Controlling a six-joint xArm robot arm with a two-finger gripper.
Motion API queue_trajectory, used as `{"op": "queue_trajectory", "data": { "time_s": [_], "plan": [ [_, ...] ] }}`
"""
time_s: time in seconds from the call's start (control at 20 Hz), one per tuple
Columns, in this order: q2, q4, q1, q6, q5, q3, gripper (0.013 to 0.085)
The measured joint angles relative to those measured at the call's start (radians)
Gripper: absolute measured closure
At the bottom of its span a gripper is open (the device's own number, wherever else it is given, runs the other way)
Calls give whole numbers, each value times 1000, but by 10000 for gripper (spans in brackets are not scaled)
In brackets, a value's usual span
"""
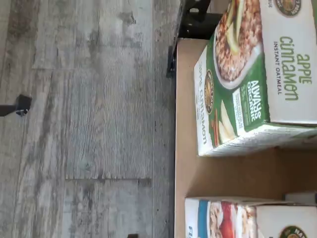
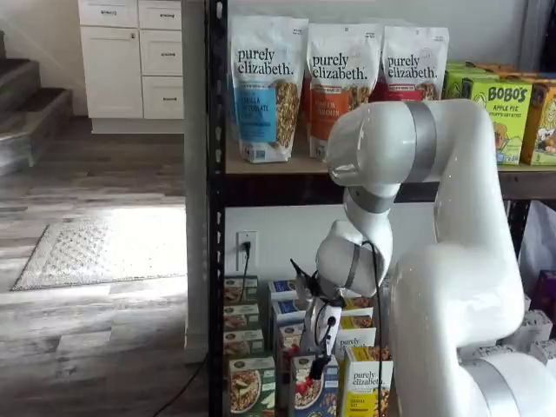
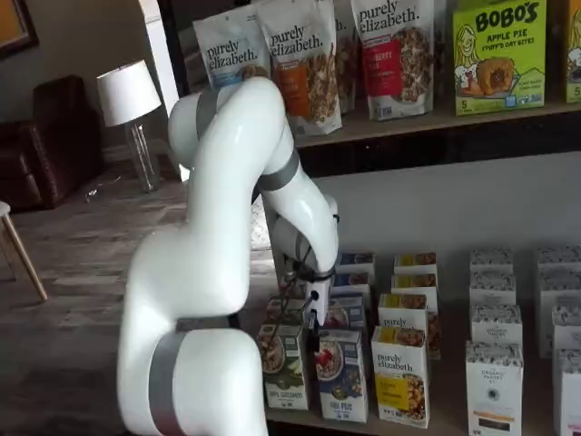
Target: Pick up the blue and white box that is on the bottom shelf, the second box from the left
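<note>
Where readable, green carton (image 1: 257, 74) says "APPLE CINNAMON"

I'm seeing the blue box (image 3: 342, 374) standing upright at the front of the bottom shelf (image 3: 436, 420), white on top, dark blue below, a berry bowl pictured, sitting between a green-bottomed carton and a yellow one in both shelf views (image 2: 313, 391).

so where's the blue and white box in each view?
Wrist view: blue and white box, only a corner shows, at the frame edge beside the green apple cinnamon box.
Shelf view: front row, behind the end effector.
Shelf view: front row, second carton from the left.
Shared landmark: the green apple cinnamon box, its neighbour.
</note>
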Motion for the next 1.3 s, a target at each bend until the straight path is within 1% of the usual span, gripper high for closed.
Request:
{"op": "queue_trajectory", "data": {
  "time_s": [0.15,0.3,0.45,0.65,1.0,1.3],
  "plan": [
    [14,-22,-1,21,12,-23,130],
    [28,-19,1,21,10,-42,130],
    [41,-18,3,20,-13,-52,130],
    [69,-38,3,35,-44,-70,130],
    [136,-64,0,54,-58,-137,130],
    [192,-82,-9,64,-48,-208,130]
  ]
}}
